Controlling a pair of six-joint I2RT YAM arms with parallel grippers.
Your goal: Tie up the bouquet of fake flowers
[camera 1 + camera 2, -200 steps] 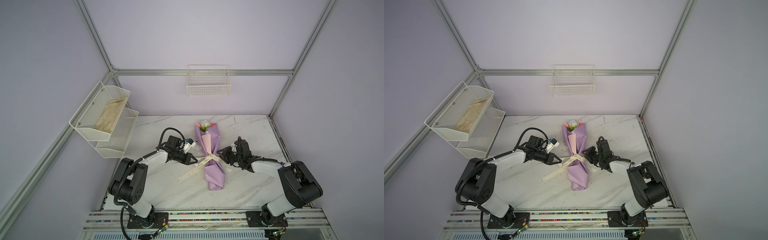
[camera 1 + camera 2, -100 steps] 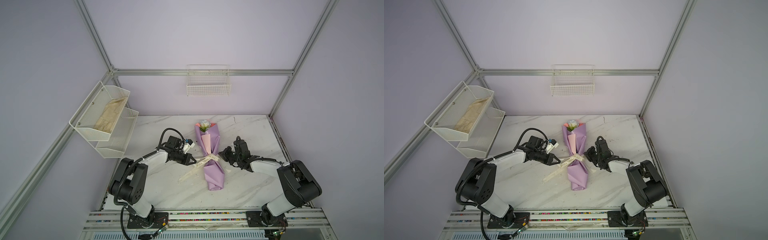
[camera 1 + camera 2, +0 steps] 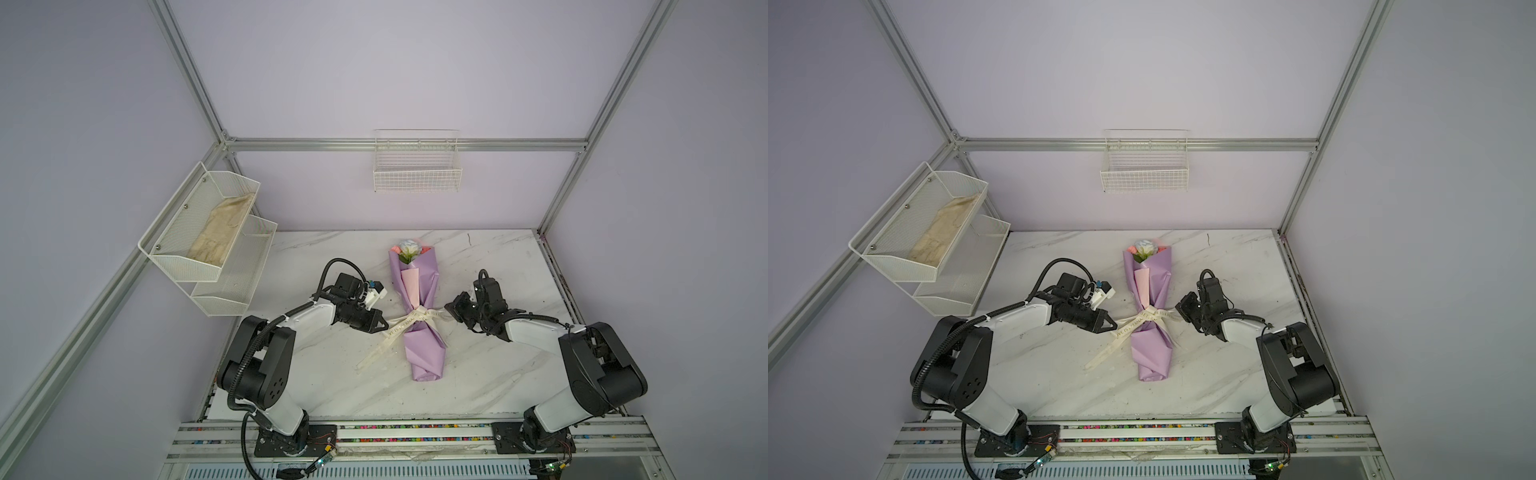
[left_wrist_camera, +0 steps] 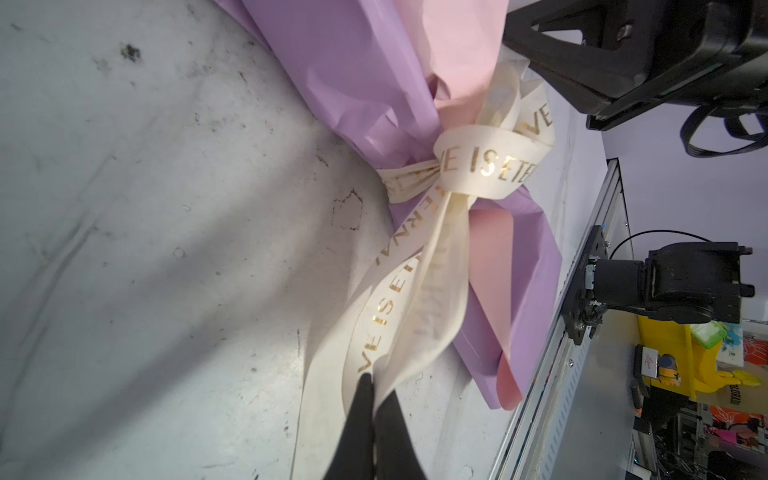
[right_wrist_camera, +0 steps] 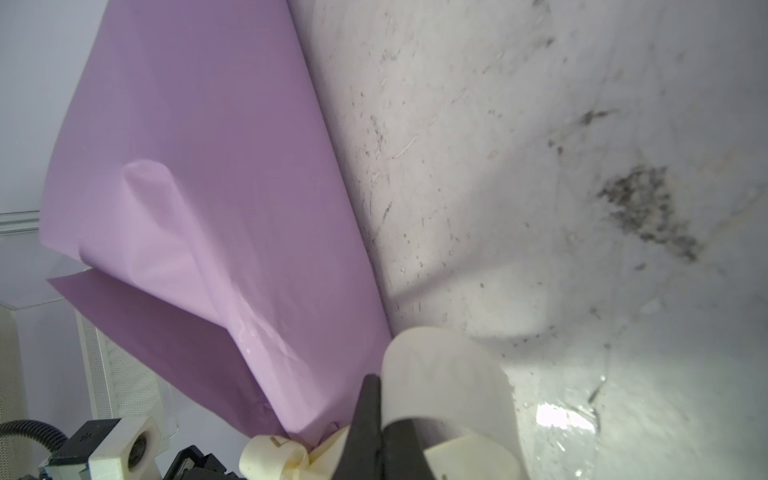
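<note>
Bouquet of fake flowers (image 3: 415,286) lies flat in the middle of the marble table (image 3: 498,374) in both top views. Its blooms point toward the back wall, and the folded end of its lilac paper (image 3: 424,361) points toward the arms' bases. A cream ribbon (image 3: 419,318) with gold letters is wound round its narrow waist, and a loose tail trails over the table toward the left front. The left claw (image 3: 383,326) sits just left of the waist with its tips on the ribbon. The right claw (image 3: 449,309) sits just right of the waist, at the ribbon's short end. In a top view a white wire basket (image 3: 1144,180) hangs on the back wall, and a mesh rack (image 3: 905,268) on the left wall holds a tan cloth (image 3: 946,226) in its upper tier. From the left wrist, the left claw is clenched on one ribbon strand. Its black fingertips (image 4: 362,399) pinch the cream band, which runs on to where the ribbon wraps the lilac and pink paper. The right claw shows beyond the bouquet. From the right wrist, the right claw is likewise clenched on the ribbon. A curl of ribbon arches out from between its fingers (image 5: 370,407), with the lilac paper just beside them.
</note>
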